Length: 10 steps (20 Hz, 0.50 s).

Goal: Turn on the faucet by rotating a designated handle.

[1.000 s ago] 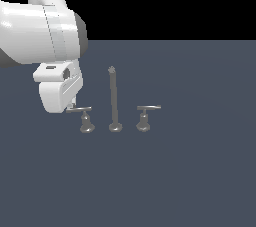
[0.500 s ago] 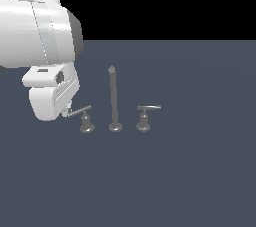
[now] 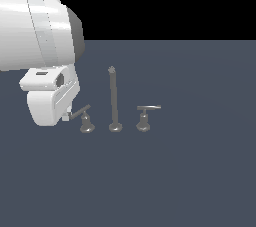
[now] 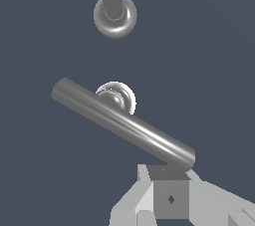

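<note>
The faucet [image 3: 113, 98] stands mid-scene as a tall thin post with a short lever on each side. The handle [image 3: 81, 112] is the dark lever on the exterior view's left, and its bar is tilted, low at the outer end. My gripper [image 3: 66, 117] hangs under the white arm at that outer end, touching the bar's tip. In the wrist view the handle [image 4: 124, 123] runs slantwise over its round base. There my gripper [image 4: 170, 197] shows as one closed block against the bar's end, shut with nothing held. The post base [image 4: 115, 15] lies beyond it.
The twin lever [image 3: 148, 107], with a lighter bar, sits level on the exterior view's right of the post. The white arm body [image 3: 40, 36] fills the upper left of the exterior view. The set stands on a flat dark grey-blue floor [image 3: 190, 171].
My gripper has slid toward the exterior view's left and slightly down. The handle's bar has swung from nearly level to tilted, following the fingertip.
</note>
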Motion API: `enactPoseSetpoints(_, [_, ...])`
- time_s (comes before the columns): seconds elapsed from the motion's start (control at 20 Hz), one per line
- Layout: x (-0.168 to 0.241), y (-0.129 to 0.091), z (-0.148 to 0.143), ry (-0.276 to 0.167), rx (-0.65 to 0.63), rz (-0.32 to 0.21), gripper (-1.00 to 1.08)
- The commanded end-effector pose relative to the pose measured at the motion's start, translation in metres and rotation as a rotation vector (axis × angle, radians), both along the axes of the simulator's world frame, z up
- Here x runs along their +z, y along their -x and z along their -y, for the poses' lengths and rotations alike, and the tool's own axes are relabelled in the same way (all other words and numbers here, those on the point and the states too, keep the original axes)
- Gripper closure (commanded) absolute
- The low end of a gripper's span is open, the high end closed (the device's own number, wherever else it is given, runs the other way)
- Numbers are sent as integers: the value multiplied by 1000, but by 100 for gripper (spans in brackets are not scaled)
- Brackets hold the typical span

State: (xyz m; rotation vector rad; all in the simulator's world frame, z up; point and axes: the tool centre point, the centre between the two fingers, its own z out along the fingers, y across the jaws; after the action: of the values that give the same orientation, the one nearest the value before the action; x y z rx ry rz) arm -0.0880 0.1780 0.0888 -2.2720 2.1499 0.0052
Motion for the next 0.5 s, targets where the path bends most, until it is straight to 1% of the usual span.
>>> enactPoseSetpoints(0.0, [0,4,18,9,-17,-4,108])
enactPoseSetpoints(0.25, [0,13,31,11,-19,-6,108])
enactPoseSetpoints(0.3, [0,12,15,2,4,-2,108])
enactPoseSetpoints(0.45, [0,9,33,5,-4,-4,108])
